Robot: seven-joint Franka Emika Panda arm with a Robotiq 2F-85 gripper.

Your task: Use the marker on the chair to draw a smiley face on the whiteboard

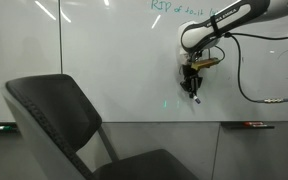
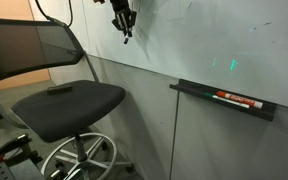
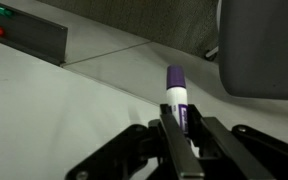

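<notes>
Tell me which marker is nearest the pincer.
The purple-tipped marker, clamped in the pincer at the whiteboard; the red one lies apart on the wall tray.

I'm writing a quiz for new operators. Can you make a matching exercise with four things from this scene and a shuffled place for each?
1 marker
2 red marker
3 green handwriting
4 chair

A along the top of the whiteboard
B in the tray under the board
C standing in front of the board
D clamped in the gripper

Pairs: 1-D, 2-B, 3-A, 4-C
</notes>
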